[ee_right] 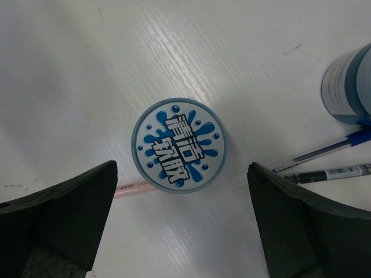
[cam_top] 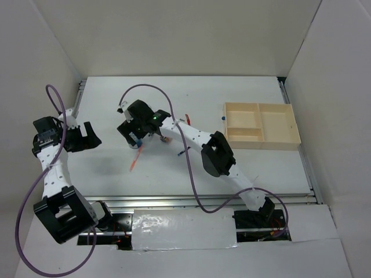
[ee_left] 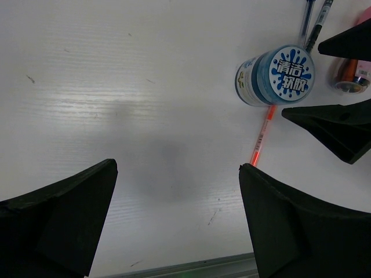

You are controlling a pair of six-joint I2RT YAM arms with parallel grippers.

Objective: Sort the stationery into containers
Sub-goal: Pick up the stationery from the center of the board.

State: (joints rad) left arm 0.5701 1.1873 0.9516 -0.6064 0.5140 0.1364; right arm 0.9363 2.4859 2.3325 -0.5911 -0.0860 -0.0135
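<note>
**A:** Where is the blue-and-white round roll with the splash-printed top point(ee_right: 178, 145)?

**B:** It stands upright on the white table point(ee_right: 69, 52), left of centre and well apart from the light tan wooden compartment tray point(cam_top: 261, 143). A thin orange pen point(ee_right: 132, 189) pokes out at its edge and seems to touch its base.

**A:** And the right gripper point(ee_right: 181, 171)?

**B:** It hangs directly above the roll with nothing in it. The jaws are spread wider than the roll, which sits roughly centred between the black fingers point(ee_right: 69, 214).

**A:** So how should it take the roll?

**B:** I'd come straight down and close on the curved side wall, low enough for a firm hold. The fingertips should stop short of the orange pen so it isn't dragged along. Then lift vertically before swinging toward the tray.

**A:** Anything crowding it?

**B:** On one side, near it, are a second blue-and-white roll point(ee_right: 348, 87), a dark blue pen point(ee_right: 327, 149) and a black-and-clear pen point(ee_right: 336, 172). The spread finger on that side could nudge them.

**A:** What about the left gripper point(ee_left: 178, 168)?

**B:** It is open and empty at the table's left side, out of the way.
</note>
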